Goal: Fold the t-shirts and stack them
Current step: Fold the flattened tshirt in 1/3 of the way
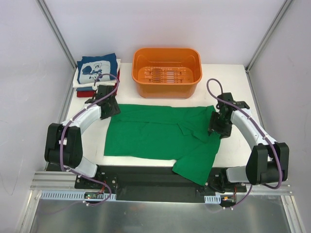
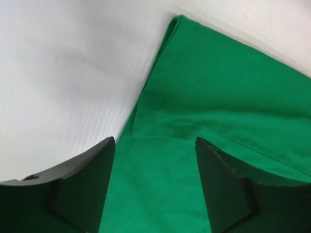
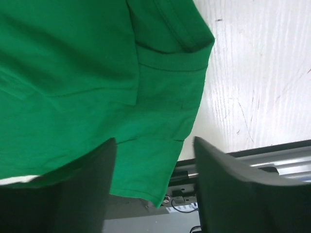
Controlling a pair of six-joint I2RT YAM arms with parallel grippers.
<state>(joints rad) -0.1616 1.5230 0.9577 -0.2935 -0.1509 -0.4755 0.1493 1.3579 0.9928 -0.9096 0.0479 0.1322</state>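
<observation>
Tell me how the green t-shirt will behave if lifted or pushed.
Probably floppy: the green t-shirt lies flat with soft creases, and one end droops over the table's near edge. Lifted by a corner, it would likely hang and bunch. Pushed, it would probably wrinkle rather than slide whole.

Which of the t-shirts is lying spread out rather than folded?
The bright green t-shirt, spread across the middle of the table. The others sit in a folded stack at the far-left corner, a navy printed one on top.
</observation>
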